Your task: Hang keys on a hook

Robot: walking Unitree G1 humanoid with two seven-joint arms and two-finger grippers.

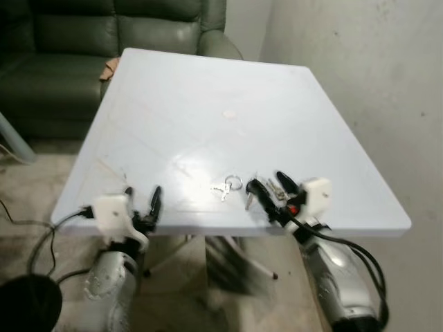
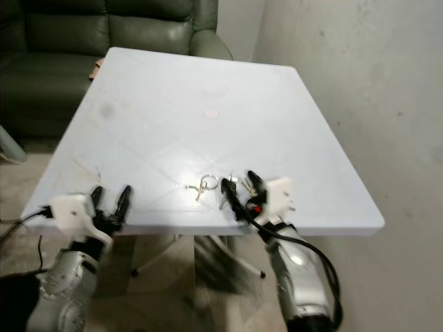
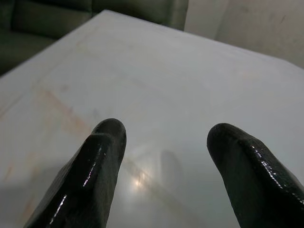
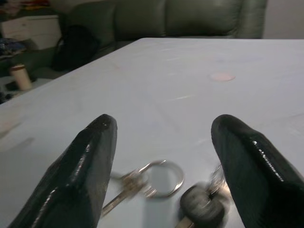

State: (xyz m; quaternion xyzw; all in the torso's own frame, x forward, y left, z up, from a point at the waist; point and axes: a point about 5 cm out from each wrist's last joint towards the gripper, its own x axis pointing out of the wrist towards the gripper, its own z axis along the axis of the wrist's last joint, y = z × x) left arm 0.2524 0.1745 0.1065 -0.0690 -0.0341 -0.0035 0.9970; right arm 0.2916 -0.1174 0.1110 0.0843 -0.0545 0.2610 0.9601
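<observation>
Tabletop (image 1: 208, 104): keys (image 1: 228, 187) (near edge) beside right tool (image 1: 268, 188)

Dim room; overhead light leaves a bright glare patch on the white surface (image 1: 208, 124). Sofa (image 1: 83, 41) sits in shadow. Keys (image 4: 156, 183) blur close up; fingers (image 3: 90, 175) gleam.

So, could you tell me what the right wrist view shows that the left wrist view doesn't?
The right wrist view alone shows the keys on their ring, lying on the table between the open right gripper fingers, beside a blurred dark key fob.

The left wrist view alone shows the open left gripper over bare tabletop.

Both share the white table and the green sofa beyond.
</observation>
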